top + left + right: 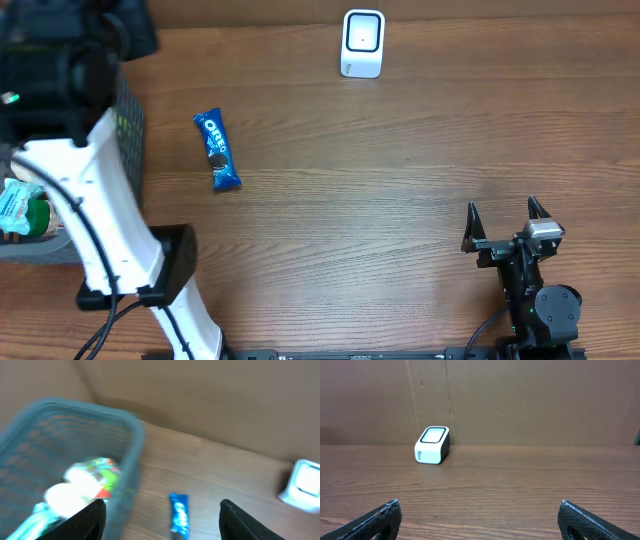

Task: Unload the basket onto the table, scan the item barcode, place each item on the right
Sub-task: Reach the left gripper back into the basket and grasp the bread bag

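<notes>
Left gripper [162, 505] is hanging right by the lens, jaws partly open and empty, and the right gripper [479, 510] is sitting spread wide. Oreo pack [217, 150] is lying flat on the table [400, 200] near the basket [135, 435], long axis running near-to-far, slightly tilted. I'm guessing it's light, crinkly and slippery, so I'm favouring pinching across its narrow middle.

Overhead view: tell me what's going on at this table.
Nothing is held right now. The left arm is up by the basket of items on the left, jaws open and empty. The Oreo packet lies flat on the table, apart from the white scanner at the far side. The right arm sits at the near right, jaws wide open.
</notes>
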`<state>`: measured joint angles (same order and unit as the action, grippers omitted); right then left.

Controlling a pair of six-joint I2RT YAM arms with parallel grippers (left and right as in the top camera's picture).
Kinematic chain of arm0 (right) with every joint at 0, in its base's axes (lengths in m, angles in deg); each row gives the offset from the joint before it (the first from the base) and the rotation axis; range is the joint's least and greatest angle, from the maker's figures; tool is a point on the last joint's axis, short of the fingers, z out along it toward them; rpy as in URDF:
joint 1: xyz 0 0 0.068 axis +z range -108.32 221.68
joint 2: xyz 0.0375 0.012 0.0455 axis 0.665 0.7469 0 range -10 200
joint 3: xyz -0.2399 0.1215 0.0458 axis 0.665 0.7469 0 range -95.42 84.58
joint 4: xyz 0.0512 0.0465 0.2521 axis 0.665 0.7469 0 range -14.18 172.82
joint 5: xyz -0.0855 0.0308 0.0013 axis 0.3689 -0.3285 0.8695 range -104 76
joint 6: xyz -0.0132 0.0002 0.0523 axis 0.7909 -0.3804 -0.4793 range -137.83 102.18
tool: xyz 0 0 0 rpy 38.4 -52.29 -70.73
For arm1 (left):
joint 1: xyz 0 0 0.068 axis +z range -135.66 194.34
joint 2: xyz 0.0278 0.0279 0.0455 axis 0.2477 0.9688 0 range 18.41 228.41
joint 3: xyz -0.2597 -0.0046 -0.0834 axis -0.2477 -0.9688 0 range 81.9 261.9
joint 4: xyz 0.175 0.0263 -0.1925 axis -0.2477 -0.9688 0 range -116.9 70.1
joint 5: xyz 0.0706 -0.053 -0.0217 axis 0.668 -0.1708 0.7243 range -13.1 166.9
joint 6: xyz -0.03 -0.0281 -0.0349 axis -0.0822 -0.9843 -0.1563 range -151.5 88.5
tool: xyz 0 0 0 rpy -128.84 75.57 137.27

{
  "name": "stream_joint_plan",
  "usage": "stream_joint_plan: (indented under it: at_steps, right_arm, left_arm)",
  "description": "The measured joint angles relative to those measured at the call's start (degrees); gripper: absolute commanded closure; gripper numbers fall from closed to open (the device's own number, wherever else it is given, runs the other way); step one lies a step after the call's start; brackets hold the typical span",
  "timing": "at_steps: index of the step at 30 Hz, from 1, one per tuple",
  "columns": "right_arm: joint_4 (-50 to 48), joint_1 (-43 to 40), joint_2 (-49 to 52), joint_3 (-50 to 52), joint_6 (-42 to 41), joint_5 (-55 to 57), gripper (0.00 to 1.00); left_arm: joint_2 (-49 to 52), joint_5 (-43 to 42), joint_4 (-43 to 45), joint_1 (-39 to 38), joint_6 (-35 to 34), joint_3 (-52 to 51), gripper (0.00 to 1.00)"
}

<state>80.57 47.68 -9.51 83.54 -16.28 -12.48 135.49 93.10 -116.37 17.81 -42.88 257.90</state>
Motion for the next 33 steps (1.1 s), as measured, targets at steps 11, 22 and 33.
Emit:
stream_joint_plan:
  at_steps: [11, 22, 33]
  right_arm:
    - [0.02, 0.00, 0.00, 0.00, -0.02, 0.00, 0.00]
    - [-0.02, 0.00, 0.00, 0.00, 0.00, 0.00, 0.00]
    - [0.02, 0.00, 0.00, 0.00, 0.00, -0.02, 0.00]
  left_arm:
    - [-0.02, -5.11, -0.04, 22.38, 0.81, -11.58, 0.42]
    - [0.35, -13.40, 8.94, 38.07, -0.42, -35.45, 0.40]
    - [0.59, -15.37, 27.23, 36.72, -1.79, -61.86, 0.26]
